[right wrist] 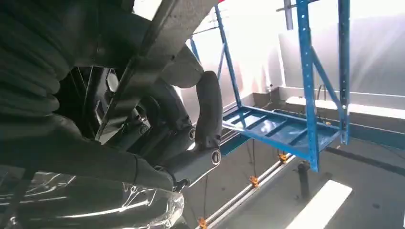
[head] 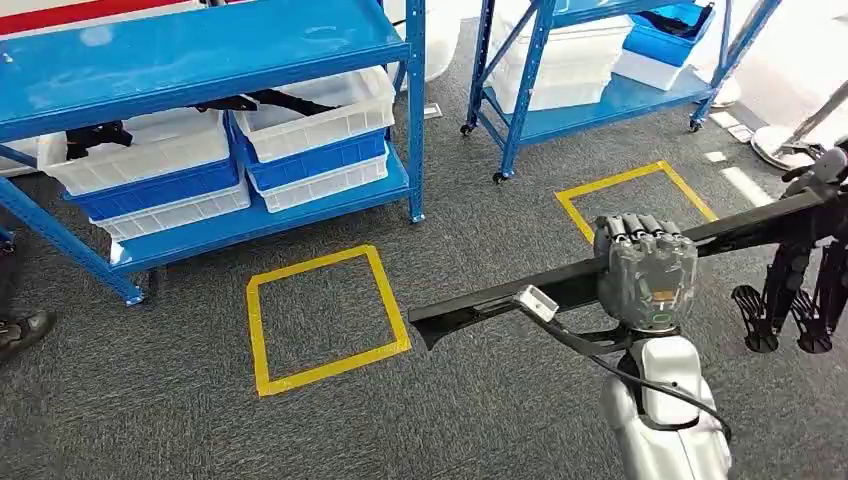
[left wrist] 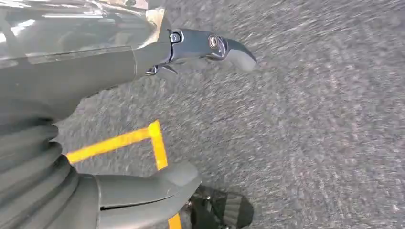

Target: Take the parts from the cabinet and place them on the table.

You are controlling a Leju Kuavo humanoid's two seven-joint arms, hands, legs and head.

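My right hand (head: 646,268) grips a long black part (head: 500,300), a flat bar held roughly level over the carpet. The bar runs from its pointed end near the yellow square to dark folded struts (head: 790,290) at the right edge. In the right wrist view the fingers (right wrist: 207,114) wrap around that black bar (right wrist: 157,52). My left hand (left wrist: 95,71) hangs over the floor with thumb and fingers apart and holds nothing. More black parts (head: 98,135) lie in white bins on the blue cabinet (head: 200,50) at the upper left.
White and blue bins (head: 310,130) fill the cabinet's lower shelves. A second blue rack (head: 600,100) on castors stands at the top right. Two yellow tape squares (head: 325,320) mark the grey carpet. A person's dark shoe (head: 25,330) shows at the left edge.
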